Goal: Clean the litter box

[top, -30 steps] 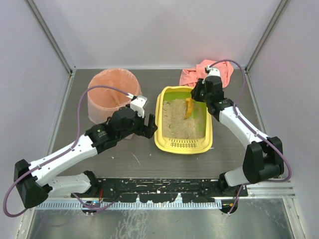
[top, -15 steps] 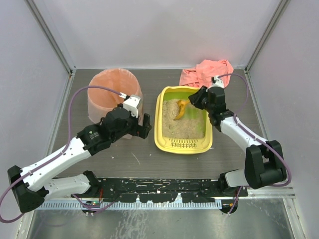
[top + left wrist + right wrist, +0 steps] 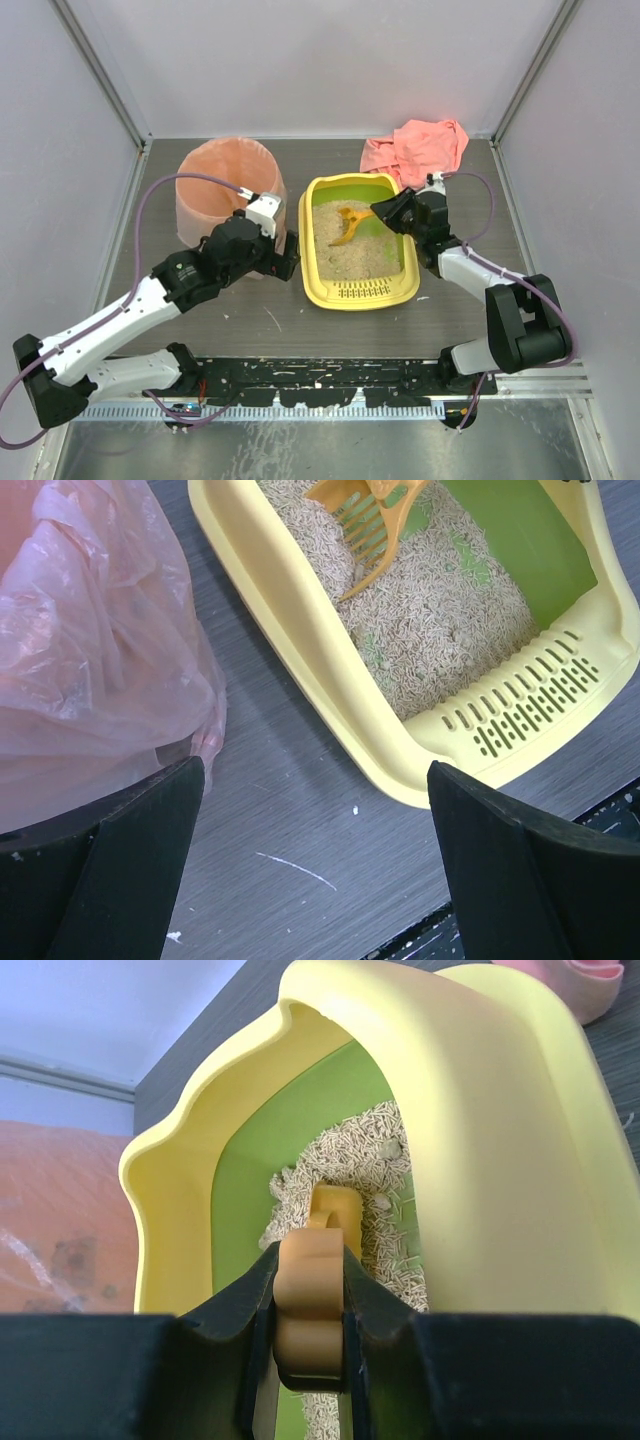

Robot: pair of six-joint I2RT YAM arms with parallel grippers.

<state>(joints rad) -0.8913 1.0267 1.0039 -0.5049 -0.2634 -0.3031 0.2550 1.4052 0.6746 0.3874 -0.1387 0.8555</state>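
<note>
The yellow litter box point(image 3: 311, 262) with green inner walls and sandy litter sits mid-table, its slotted grate point(image 3: 362, 290) toward me. My right gripper point(image 3: 392, 213) reaches over its right rim and is shut on the handle of the small orange slotted scoop point(image 3: 347, 222), whose head lies in the litter pointing left. The right wrist view shows the fingers point(image 3: 235, 1305) clamped on the scoop handle point(image 3: 312, 1285) above the box point(image 3: 500, 1140). My left gripper point(image 3: 285, 262) is open and empty just left of the box. In its wrist view point(image 3: 315, 780) the box rim point(image 3: 300, 610) and scoop point(image 3: 365, 515) show.
A round bin lined with a pink bag point(image 3: 225, 185) stands left of the box, close to my left gripper, and also shows in the left wrist view point(image 3: 90, 630). A crumpled pink cloth point(image 3: 420, 145) lies at the back right. Enclosure walls surround the table.
My right gripper has come down and toward me with the scoop, whose head has swung left across the litter. The litter box has slid slightly left. My left gripper has drawn back a little.
</note>
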